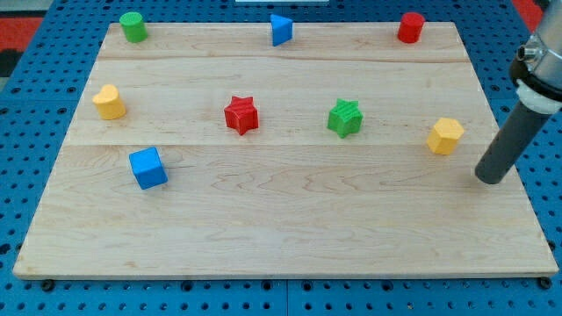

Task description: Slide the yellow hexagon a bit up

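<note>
1. The yellow hexagon (445, 136) sits on the wooden board (290, 228) near its right edge, about halfway between the view's top and bottom. My tip (491, 178) is to the view's right of it and a little lower, near but apart from it.

2. There are no jaws here: the arm ends in a plain dark rod that holds nothing. The tip appears to rest on the board close to its right edge, though actual contact with the wood is hard to confirm from this angle.

3. Above the hexagon the wood is bare up to the red cylinder (410, 27) at the top right corner. To the view's left lie the green star (345, 118) and, beyond it, the red star (241, 115).

4. Well apart from the hexagon: the blue triangular block (280, 29) at top centre, the green cylinder (133, 26) at top left, the yellow heart (109, 102) at the left edge, and the blue cube (147, 168) below it.
</note>
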Available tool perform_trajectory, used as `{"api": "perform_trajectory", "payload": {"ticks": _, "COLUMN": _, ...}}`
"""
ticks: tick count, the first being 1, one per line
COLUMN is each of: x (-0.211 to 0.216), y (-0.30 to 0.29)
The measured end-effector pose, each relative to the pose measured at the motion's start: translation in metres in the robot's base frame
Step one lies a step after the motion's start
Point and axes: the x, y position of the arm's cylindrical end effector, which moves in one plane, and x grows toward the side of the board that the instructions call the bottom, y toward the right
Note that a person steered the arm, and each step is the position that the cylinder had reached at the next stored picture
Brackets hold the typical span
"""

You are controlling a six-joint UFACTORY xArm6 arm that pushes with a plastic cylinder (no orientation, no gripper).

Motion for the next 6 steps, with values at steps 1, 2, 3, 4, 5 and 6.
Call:
{"api": "perform_trajectory", "payload": {"ticks": 1, "x": -0.010, "y": -0.013}}
{"api": "perform_trajectory", "payload": {"ticks": 2, "x": -0.021, "y": -0.021}}
{"api": "perform_trajectory", "payload": {"ticks": 3, "x": -0.030, "y": -0.034}}
{"api": "perform_trajectory", "payload": {"ticks": 4, "x": -0.031, "y": -0.055}}
{"api": "perform_trajectory", "payload": {"ticks": 5, "x": -0.032, "y": -0.062}}
{"api": "perform_trajectory", "payload": {"ticks": 6, "x": -0.033, "y": -0.034}}
